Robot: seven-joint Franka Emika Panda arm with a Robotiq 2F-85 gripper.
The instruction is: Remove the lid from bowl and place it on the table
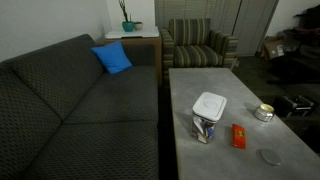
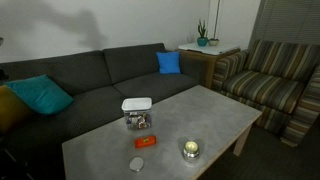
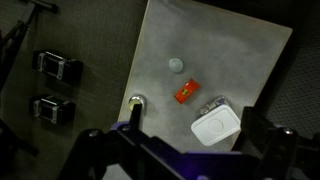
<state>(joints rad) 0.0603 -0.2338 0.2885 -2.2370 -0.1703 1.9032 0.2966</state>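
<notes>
The white square lid (image 1: 209, 103) (image 2: 137, 104) (image 3: 216, 125) sits on the small clear bowl (image 1: 204, 128) (image 2: 138, 121) (image 3: 208, 104), near the sofa-side edge of the grey stone-look table (image 1: 200, 85) (image 2: 205, 112) (image 3: 220, 45). Blue and white items show through the bowl's walls. My gripper (image 3: 194, 117) shows only in the wrist view, high above the table. It is open, with its dark fingers (image 3: 132, 118) standing wide to either side of the lid and nothing between them. Neither exterior view shows the arm.
On the table lie a small red box (image 1: 238, 136) (image 2: 146, 142) (image 3: 185, 93), a round grey disc (image 1: 270, 156) (image 2: 137, 165) (image 3: 176, 64) and a silvery tin (image 1: 264, 112) (image 2: 190, 150) (image 3: 137, 102). A dark sofa (image 1: 80, 110) (image 2: 90, 72) runs along one side; a striped armchair (image 1: 200, 45) (image 2: 270, 85) stands at the end.
</notes>
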